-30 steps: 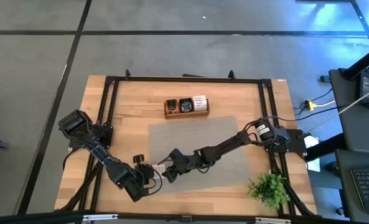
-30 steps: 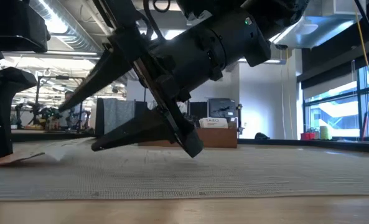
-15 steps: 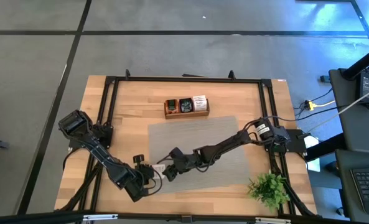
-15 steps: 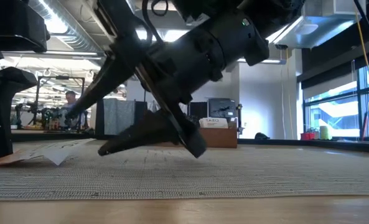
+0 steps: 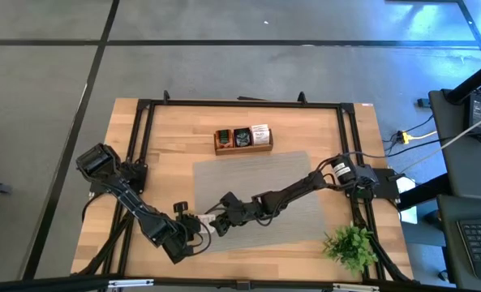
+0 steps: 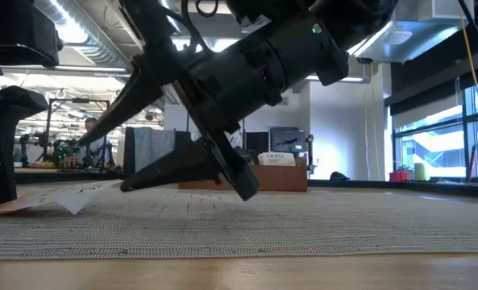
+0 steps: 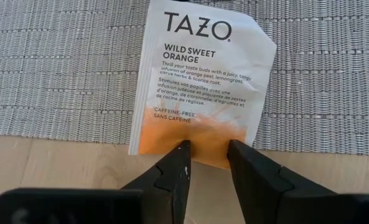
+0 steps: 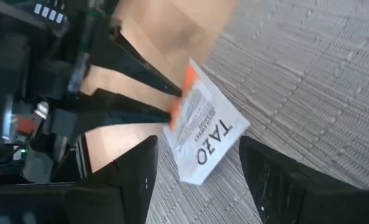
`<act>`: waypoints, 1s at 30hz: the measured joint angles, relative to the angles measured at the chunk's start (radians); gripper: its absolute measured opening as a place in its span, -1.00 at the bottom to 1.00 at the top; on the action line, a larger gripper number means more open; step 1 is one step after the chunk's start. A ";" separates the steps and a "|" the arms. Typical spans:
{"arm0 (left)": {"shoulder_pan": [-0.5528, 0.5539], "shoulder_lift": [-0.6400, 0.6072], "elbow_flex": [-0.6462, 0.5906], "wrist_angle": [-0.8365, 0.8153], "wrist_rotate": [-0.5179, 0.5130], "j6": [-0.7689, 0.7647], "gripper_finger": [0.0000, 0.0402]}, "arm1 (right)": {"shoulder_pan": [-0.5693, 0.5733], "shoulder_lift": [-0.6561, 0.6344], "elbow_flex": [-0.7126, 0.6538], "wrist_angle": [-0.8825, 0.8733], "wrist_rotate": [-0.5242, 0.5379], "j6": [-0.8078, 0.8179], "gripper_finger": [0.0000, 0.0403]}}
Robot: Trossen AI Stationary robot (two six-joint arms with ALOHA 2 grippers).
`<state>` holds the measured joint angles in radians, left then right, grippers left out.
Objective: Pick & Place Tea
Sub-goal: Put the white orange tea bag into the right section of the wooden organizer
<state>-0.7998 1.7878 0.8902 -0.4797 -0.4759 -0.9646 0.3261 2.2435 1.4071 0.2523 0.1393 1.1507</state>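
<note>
One tea sachet (image 7: 203, 81), white with orange print, lies half on the grey mat's near-left edge and half on the wood; it also shows in the high view (image 5: 208, 221). My left gripper (image 7: 207, 152) stands at its orange end, fingers a little apart. My right gripper (image 8: 198, 142) hovers partly open just right of the sachet (image 8: 206, 127), its fingers slanting down over the mat (image 6: 105, 165). Further sachets stand in the brown wooden tray (image 5: 217, 146) at the far middle. My left gripper's two fingertips (image 7: 181, 155) meet the sachet's orange end (image 7: 206, 140), one on each side of that edge's middle, slanting down from the near-left. Whether they pinch it or only rest on it, I cannot tell. The white end (image 6: 73, 201) stands slightly raised above the mat.
The grey woven mat (image 5: 264, 186) covers the table's middle. A small green plant (image 5: 350, 246) sits at the near-right corner. A black frame (image 5: 143, 122) runs round the tabletop. Bare wood lies to the left and the far right.
The right gripper barely moved, staying open. The sachet, which was already raised one second ago, still has its white end lifted a little off the mat, while its orange end stays at the left fingertips.
</note>
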 joint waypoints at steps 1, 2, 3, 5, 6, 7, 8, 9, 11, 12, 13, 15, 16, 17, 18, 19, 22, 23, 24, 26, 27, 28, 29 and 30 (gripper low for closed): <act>0.000 0.000 0.000 0.000 0.000 0.001 -0.46 | 0.003 0.003 0.000 0.002 0.007 0.000 0.13; 0.000 0.000 0.000 0.001 -0.001 0.001 -0.46 | 0.004 0.004 0.000 0.004 0.007 0.003 0.13; 0.000 0.000 0.000 0.001 -0.002 0.001 -0.46 | 0.006 0.004 0.000 0.006 0.007 0.014 0.13; 0.000 0.000 0.000 0.002 -0.002 0.001 -0.46 | 0.007 0.004 0.000 0.004 0.007 0.023 0.13; 0.000 0.000 0.000 0.002 -0.002 0.002 -0.45 | 0.009 0.004 0.000 0.000 0.007 0.023 0.13; 0.000 0.000 0.000 0.002 -0.002 0.001 -0.45 | 0.012 0.004 0.000 0.001 0.008 0.024 0.13; 0.000 0.000 0.000 0.002 -0.002 0.002 -0.45 | 0.012 0.004 0.000 0.007 0.009 0.027 0.13; 0.000 0.000 0.000 0.003 -0.002 0.002 -0.45 | 0.013 0.004 0.000 0.015 0.009 0.032 0.13; 0.000 0.000 0.000 0.003 -0.003 0.002 -0.45 | 0.020 0.004 0.000 0.015 0.014 0.042 0.13; 0.000 0.000 0.000 0.004 -0.004 0.002 -0.46 | 0.025 0.005 0.000 0.014 0.024 0.042 0.13; 0.000 0.000 -0.001 0.004 -0.005 0.002 -0.46 | 0.031 0.010 0.000 0.024 0.036 0.043 0.13; 0.000 0.000 -0.001 0.004 -0.007 0.002 -0.47 | 0.038 0.014 0.000 0.031 0.047 0.048 0.13; 0.000 0.000 -0.001 0.005 -0.007 0.002 -0.47 | 0.040 0.016 0.000 0.032 0.048 0.049 0.13; 0.000 0.000 -0.001 0.005 -0.008 0.002 -0.46 | 0.040 0.022 0.000 0.041 0.048 0.049 0.13; 0.000 0.000 0.000 0.005 -0.007 0.002 -0.46 | 0.039 0.026 0.002 0.051 0.051 0.049 0.13; 0.000 0.000 -0.001 0.005 -0.008 0.002 -0.45 | 0.039 0.026 0.002 0.055 0.050 0.052 0.13; 0.000 0.000 0.000 0.005 -0.008 0.002 -0.45 | 0.039 0.039 0.008 0.079 0.050 0.052 0.13; 0.001 0.000 0.000 0.005 -0.008 0.002 -0.45 | 0.039 0.044 0.014 0.083 0.050 0.052 0.13; 0.001 0.000 0.000 0.005 -0.008 0.002 -0.45 | 0.039 0.054 0.025 0.083 0.044 0.051 0.13; 0.001 0.001 0.000 0.006 -0.008 0.002 -0.46 | 0.038 0.069 0.051 0.081 0.029 0.046 0.13; 0.001 0.001 0.000 0.006 -0.008 0.002 -0.46 | 0.038 0.074 0.060 0.073 0.019 0.042 0.13; 0.001 0.001 0.000 0.006 -0.009 0.002 -0.46 | 0.038 0.077 0.069 0.064 0.009 0.039 0.13; 0.001 0.001 0.000 0.006 -0.008 0.002 -0.46 | 0.038 0.078 0.075 0.053 -0.004 0.037 0.13; 0.001 0.001 0.000 0.006 -0.007 0.002 -0.46 | 0.037 0.079 0.081 0.040 -0.014 0.033 0.12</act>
<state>-0.7986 1.7885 0.8898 -0.4732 -0.4831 -0.9627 0.3630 2.3225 1.4885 0.2926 0.1248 1.1837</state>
